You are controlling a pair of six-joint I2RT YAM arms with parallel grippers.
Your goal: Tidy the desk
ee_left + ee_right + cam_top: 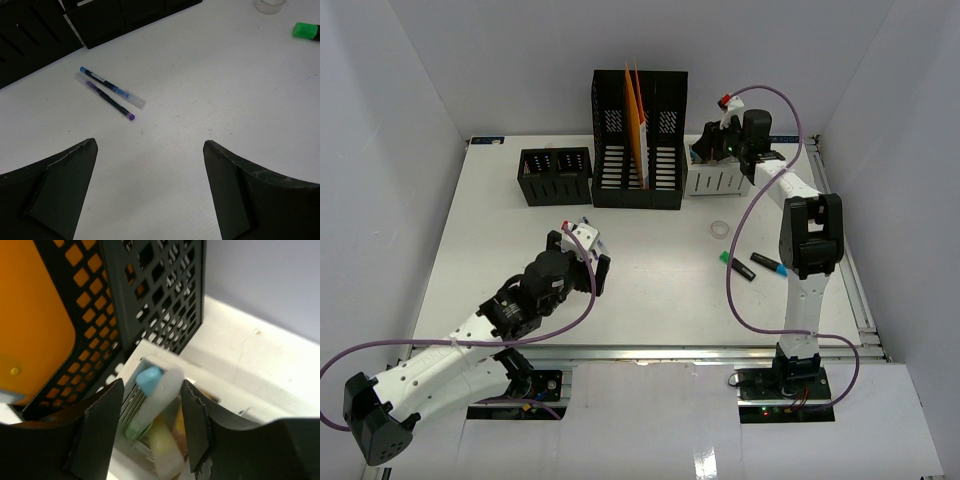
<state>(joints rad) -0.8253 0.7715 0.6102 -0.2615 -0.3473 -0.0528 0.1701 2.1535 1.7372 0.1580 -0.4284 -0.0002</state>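
Hovering at the white tray, right hand flanks a blue-capped marker
Grip unclear (jaws partly apart); left hand gapes wide, empty, above two pens on the white counter

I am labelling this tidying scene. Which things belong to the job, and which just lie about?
For the job: blue pen, purple pen, green highlighter, blue-tipped highlighter, tape roll, white holder.
Likely bystanders: black file rack, orange folder, small black organizer.
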